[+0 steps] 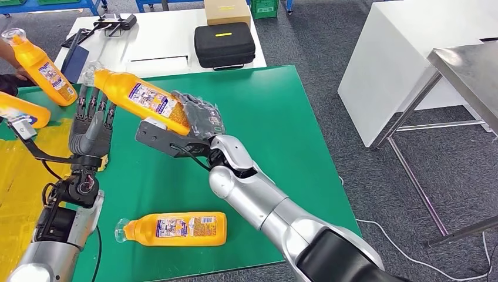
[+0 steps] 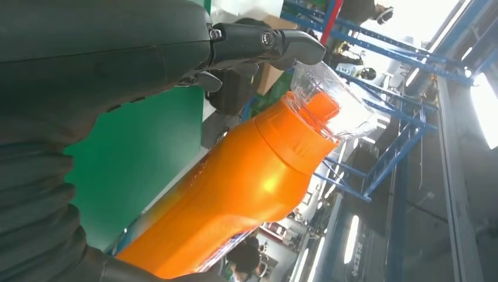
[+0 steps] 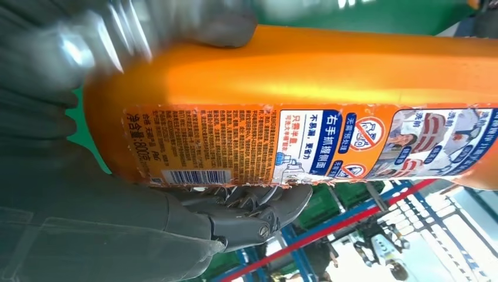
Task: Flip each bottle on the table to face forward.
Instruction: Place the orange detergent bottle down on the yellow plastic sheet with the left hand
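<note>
My right hand (image 1: 199, 120) grips the base of an orange bottle (image 1: 141, 97) and holds it tilted above the green mat (image 1: 282, 129), its clear cap (image 1: 91, 73) pointing up and left. In the right wrist view the fingers (image 3: 246, 211) wrap around the bottle (image 3: 305, 76), whose printed label shows. My left hand (image 1: 91, 123) is open just below the bottle's neck, fingers straight. In the left wrist view a finger (image 2: 264, 44) reaches beside the clear cap (image 2: 332, 103) of the bottle (image 2: 246, 188). A second orange bottle (image 1: 176, 229) lies on its side on the mat near me.
At the far left a person's hand holds another orange bottle (image 1: 41, 67), with one more (image 1: 17, 110) below it. A yellow sheet (image 1: 17, 176) covers the mat's left side. A black case (image 1: 224, 44) sits on the white table (image 1: 164, 35) behind. A metal table (image 1: 470, 64) stands right.
</note>
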Controlling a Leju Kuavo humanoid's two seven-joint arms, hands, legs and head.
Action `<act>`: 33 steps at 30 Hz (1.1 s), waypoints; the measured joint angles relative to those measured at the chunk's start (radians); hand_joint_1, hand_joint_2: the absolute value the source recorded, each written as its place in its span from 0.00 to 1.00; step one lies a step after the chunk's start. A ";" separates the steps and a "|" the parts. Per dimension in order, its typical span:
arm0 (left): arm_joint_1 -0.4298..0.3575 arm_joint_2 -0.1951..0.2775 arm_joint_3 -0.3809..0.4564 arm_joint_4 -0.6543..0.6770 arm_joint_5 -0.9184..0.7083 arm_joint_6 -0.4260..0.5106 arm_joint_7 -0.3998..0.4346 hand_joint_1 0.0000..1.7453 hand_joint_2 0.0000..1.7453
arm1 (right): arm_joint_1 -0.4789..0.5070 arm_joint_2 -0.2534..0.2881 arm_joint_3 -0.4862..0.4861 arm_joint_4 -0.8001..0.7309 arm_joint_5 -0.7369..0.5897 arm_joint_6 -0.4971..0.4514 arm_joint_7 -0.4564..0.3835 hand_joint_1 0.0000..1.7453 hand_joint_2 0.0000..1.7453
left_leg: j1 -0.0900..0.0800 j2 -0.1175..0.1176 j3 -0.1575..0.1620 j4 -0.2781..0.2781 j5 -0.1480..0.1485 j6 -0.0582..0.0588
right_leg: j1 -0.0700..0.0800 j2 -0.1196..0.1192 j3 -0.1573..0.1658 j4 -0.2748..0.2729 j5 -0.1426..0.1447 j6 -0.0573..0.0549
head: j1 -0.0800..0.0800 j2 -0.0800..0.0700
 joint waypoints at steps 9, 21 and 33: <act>-0.005 -0.002 -0.011 0.027 -0.013 0.000 0.011 0.00 1.00 | -0.005 0.003 0.084 -0.039 -0.018 0.028 -0.014 1.00 1.00 | 0.000 -0.001 -0.001 0.000 0.000 0.000 | 0.000 0.000 0.000 0.000 0.000 0.000 | 0.003 0.000; -0.012 0.011 0.016 0.098 0.071 -0.070 0.057 0.00 1.00 | -0.006 0.002 0.177 -0.052 -0.102 0.019 0.033 1.00 1.00 | 0.000 -0.001 -0.001 0.000 0.000 0.000 | 0.000 0.000 0.000 0.000 0.000 0.000 | 0.004 0.000; 0.006 0.016 0.030 0.107 0.130 -0.100 0.062 1.00 1.00 | -0.006 0.002 0.206 -0.042 -0.112 0.030 0.025 1.00 1.00 | 0.000 -0.001 -0.001 0.000 0.000 0.000 | 0.000 -0.001 0.000 0.000 0.000 0.000 | 0.004 0.000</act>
